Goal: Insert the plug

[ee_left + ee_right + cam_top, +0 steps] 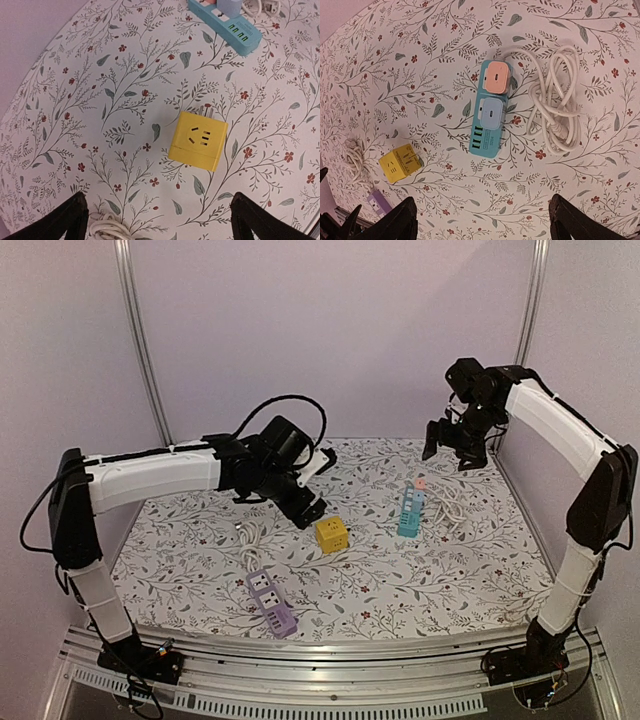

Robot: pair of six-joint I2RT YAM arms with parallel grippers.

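Right pincer (482, 200): fingers spread apart with nothing between them. I see it hanging above the teal power strip (482, 142), clear of it.
Left pincer (159, 200): fingers wide apart and gripping nothing, hovering over the yellow cube adapter (198, 141).
Pink plug (497, 76): sitting on the cable end of the teal power strip.
Pale blue plug (491, 111): on the same strip, just beside the pink plug, between it and the row of green ports. From my straight-down view both look pushed in, though I can't judge how deep.
White cable (560, 100): bundled in loops just beside the strip, on the far side from the cube.
Yellow cube adapter: lying on the surface (450, 570) with a socket face up and its metal prongs pointing out sideways, well apart from the teal strip.
Purple power strip (270, 602): near the front edge of the surface, on my left arm's side.
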